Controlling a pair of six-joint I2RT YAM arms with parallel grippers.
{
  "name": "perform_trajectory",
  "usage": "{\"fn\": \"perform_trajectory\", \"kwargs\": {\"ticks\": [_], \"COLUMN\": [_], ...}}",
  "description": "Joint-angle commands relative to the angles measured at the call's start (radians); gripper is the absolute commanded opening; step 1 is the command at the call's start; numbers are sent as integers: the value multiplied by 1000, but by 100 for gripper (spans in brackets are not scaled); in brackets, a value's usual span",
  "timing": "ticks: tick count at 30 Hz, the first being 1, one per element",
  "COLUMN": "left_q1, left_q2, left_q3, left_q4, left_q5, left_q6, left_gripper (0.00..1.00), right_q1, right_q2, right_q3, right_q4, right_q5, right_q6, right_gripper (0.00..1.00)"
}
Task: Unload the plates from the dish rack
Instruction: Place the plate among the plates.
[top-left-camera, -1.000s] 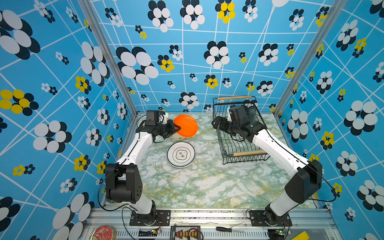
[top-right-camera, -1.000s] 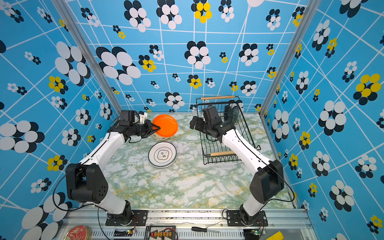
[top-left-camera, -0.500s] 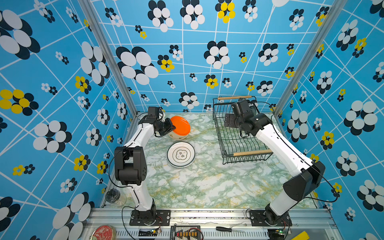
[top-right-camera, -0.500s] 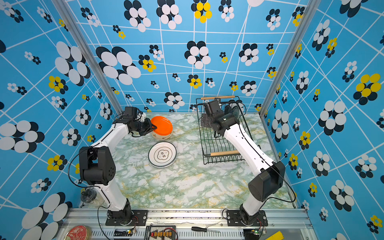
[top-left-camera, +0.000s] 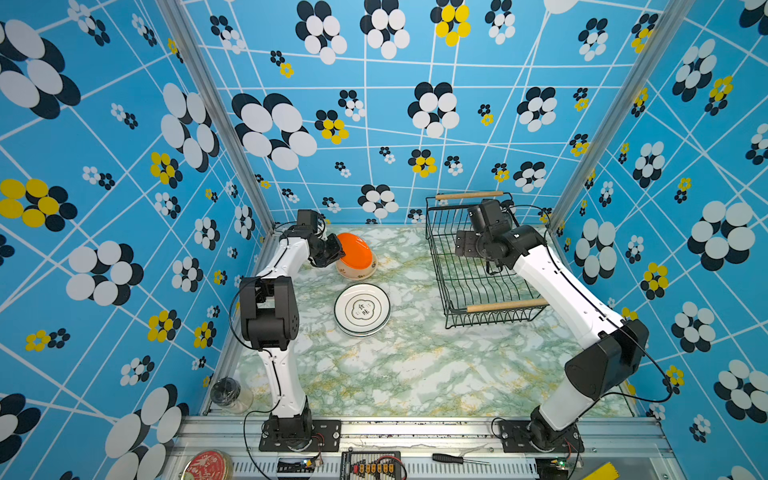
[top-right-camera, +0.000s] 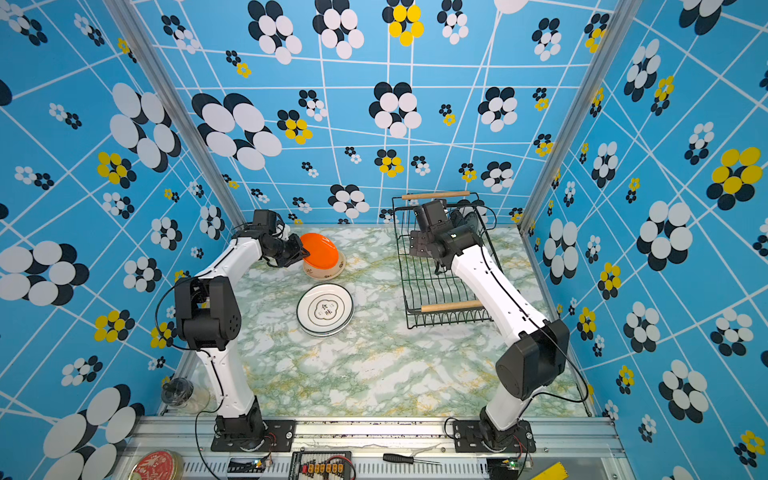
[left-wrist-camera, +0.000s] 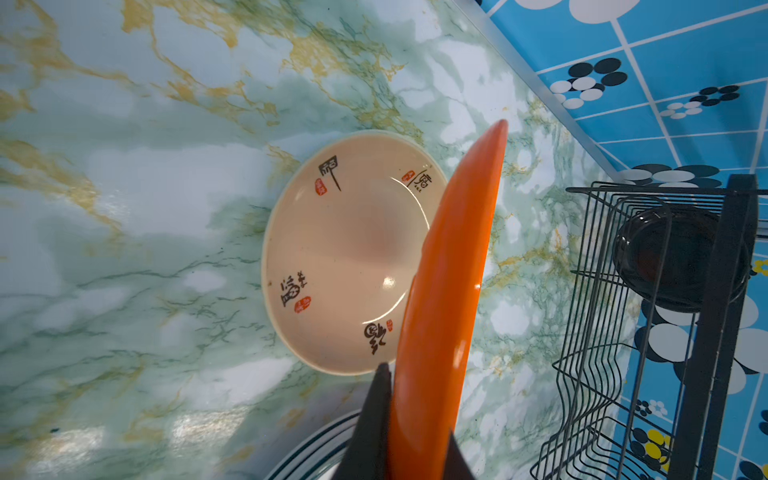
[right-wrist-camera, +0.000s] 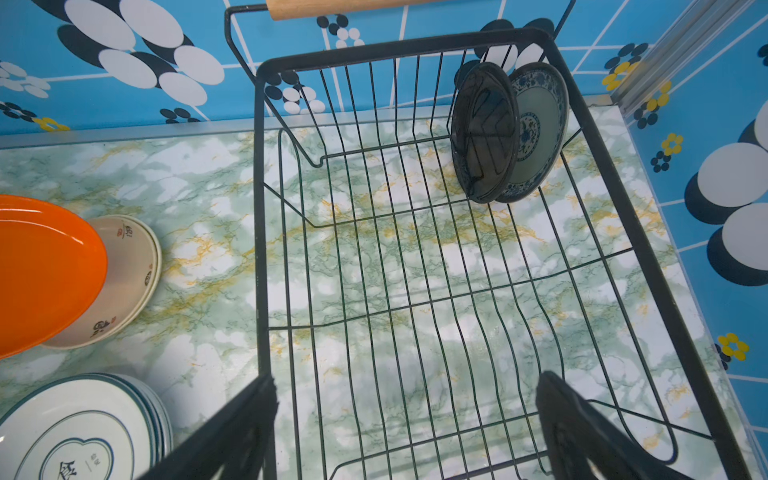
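Blue flower-patterned walls (top-left-camera: 478, 75), green marble tabletop (top-left-camera: 415, 374), aluminium front rail (top-left-camera: 415, 430)

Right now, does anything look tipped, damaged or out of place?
Nothing damaged or spilled. The orange plate tilts over the cream plate, its rim pinched in the left gripper.

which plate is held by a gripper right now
The orange plate, tilted in the left gripper over the cream plate; no other is gripped.

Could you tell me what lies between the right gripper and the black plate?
Only bare dish rack wires, in the right wrist view.
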Motion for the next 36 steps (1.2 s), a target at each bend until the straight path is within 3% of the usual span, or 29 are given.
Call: {"fn": "perform_trajectory", "kwargs": {"ticks": [1, 23, 36], "left_q1": [9, 9, 4], "left_q2": [33, 118, 167], "left_q3": [55, 96, 129], "left_q4": [-30, -85, -126], "left_q5": [-4, -55, -73], "left_q6": [28, 34, 49], "left_gripper": [10, 25, 27], "right_q1": [-10, -18, -18], "right_q2": [-3, -8, -25], "right_q3": [-27, -84, -105], "right_q4": [9, 55, 62], "right_q5": [-39, -145, -150], "right_q6": [-15, -16, -14], "right_gripper": [99, 99, 99]}}
